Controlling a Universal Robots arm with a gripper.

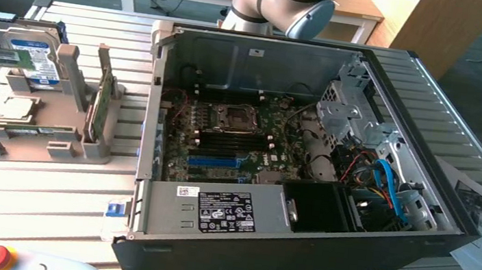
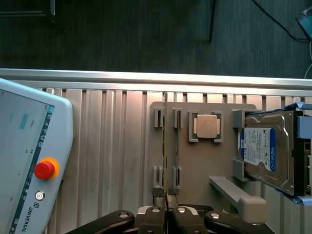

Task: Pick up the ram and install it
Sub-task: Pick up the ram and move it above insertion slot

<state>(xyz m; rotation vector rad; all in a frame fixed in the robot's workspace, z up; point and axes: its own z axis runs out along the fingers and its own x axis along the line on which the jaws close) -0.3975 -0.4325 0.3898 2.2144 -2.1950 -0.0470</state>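
edgewise, the thin green ram (image 2: 166, 141) stands in a grey slotted holder (image 2: 204, 165).

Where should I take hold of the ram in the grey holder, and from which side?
I'd grip the ram at mid-length, pinching its two flat faces and coming straight down onto the upper long edge. It stands on edge in the grey holder, and the slot posts clasp it near both ends, leaving the stretch between them free.

Ram (image 1: 97, 109) label unreadable; teach pendant (image 2: 29, 161), hard drive (image 2: 265, 148) cropped.
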